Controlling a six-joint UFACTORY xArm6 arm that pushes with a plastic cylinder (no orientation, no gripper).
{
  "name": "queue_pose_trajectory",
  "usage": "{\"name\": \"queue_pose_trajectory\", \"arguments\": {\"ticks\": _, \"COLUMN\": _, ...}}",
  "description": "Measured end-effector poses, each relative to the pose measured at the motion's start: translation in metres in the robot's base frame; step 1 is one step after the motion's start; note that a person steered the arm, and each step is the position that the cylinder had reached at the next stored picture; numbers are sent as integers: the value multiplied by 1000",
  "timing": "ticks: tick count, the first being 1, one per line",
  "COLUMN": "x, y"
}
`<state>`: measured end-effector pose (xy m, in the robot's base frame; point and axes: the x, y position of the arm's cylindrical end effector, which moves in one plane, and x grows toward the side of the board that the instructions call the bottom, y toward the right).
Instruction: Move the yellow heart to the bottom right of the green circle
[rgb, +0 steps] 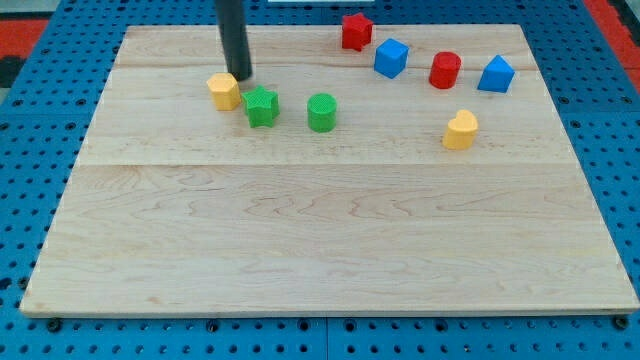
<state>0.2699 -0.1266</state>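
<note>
- Our rod (232, 35): dark, straight, coming in from the view's top, where its upper part is cut off by the frame edge.
- My tip (241, 76): resting at the board surface, just above and to the right of the yellow hexagon, close to it; we cannot tell whether they touch.
- Pincer: we carry none, only the rod, so no open or closed state applies.
- Board (320, 250): pale wood, its whole outline visible; it sits on a blue pegboard (40, 40), which the frame cuts off on all sides.
- Yellow hexagon (224, 91): upper left; shape hard to make out for certain.
- Green star (262, 106): just right of the yellow hexagon, points blurred.
- Green circle (321, 112): right of the green star, apart from it.
- Yellow heart (460, 130): well to the right of the green circle and slightly lower, standing alone.
- Red star (356, 31): near the top edge; outline indistinct.
- Blue cube (391, 57): just right of and below the red star.
- Red cylinder (445, 70): between the two blue blocks.
- Blue block (495, 74): farthest right; shape unclear.
- Writing, brands, labels: none that we can read.
</note>
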Motion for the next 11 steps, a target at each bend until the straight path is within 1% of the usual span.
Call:
{"name": "queue_pose_trajectory", "arguments": {"ticks": 1, "x": 6, "y": -30}}
{"name": "queue_pose_trajectory", "arguments": {"ticks": 2, "x": 32, "y": 4}}
{"name": "queue_pose_trajectory", "arguments": {"ticks": 3, "x": 38, "y": 28}}
{"name": "queue_pose_trajectory", "arguments": {"ticks": 4, "x": 17, "y": 47}}
{"name": "queue_pose_trajectory", "arguments": {"ticks": 5, "x": 33, "y": 180}}
{"name": "queue_pose_trajectory", "arguments": {"ticks": 6, "x": 70, "y": 289}}
{"name": "queue_pose_trajectory", "arguments": {"ticks": 7, "x": 103, "y": 359}}
{"name": "queue_pose_trajectory", "arguments": {"ticks": 8, "x": 146, "y": 297}}
{"name": "queue_pose_trajectory", "arguments": {"ticks": 9, "x": 117, "y": 249}}
{"name": "queue_pose_trajectory", "arguments": {"ticks": 10, "x": 102, "y": 281}}
{"name": "queue_pose_trajectory", "arguments": {"ticks": 11, "x": 88, "y": 277}}
